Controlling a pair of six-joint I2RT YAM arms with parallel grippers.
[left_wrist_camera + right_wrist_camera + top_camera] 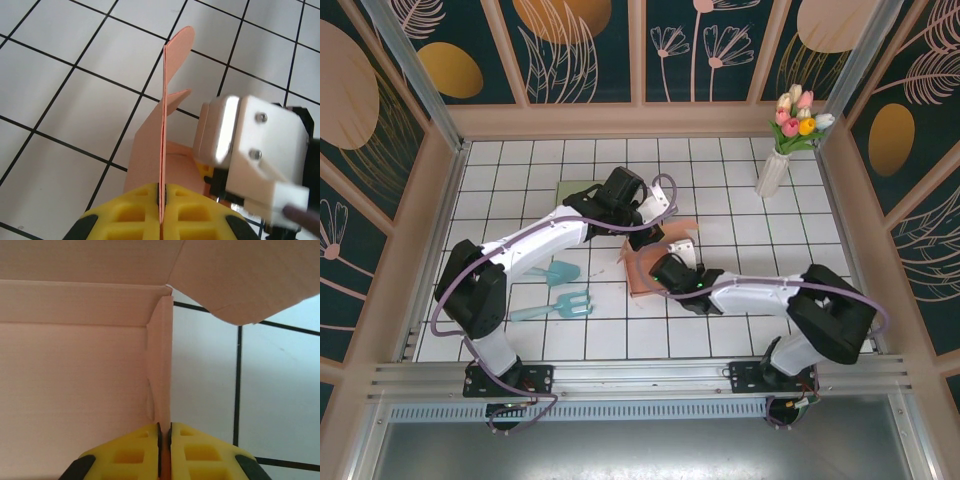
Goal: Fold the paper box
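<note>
The salmon-pink paper box (642, 268) lies partly folded on the white tiled table, between the two grippers. My left gripper (658, 228) reaches it from the far side. In the left wrist view its yellow fingers (125, 212) are shut on a thin upright panel (163, 125) seen edge-on, the gripper (163, 202) pinching the panel's lower edge. My right gripper (672, 268) comes in from the right. In the right wrist view this gripper (165, 435) is slightly open around a narrow side flap (162, 360), with the box floor (75, 390) to its left and another flap (245, 280) overhead.
Two teal garden tools (560, 272) (556, 306) lie left of the box. A green pad (568, 190) sits under the left arm. A white vase (772, 172) of tulips stands at the back right. The right arm's white wrist housing (255, 150) is close beside the left gripper.
</note>
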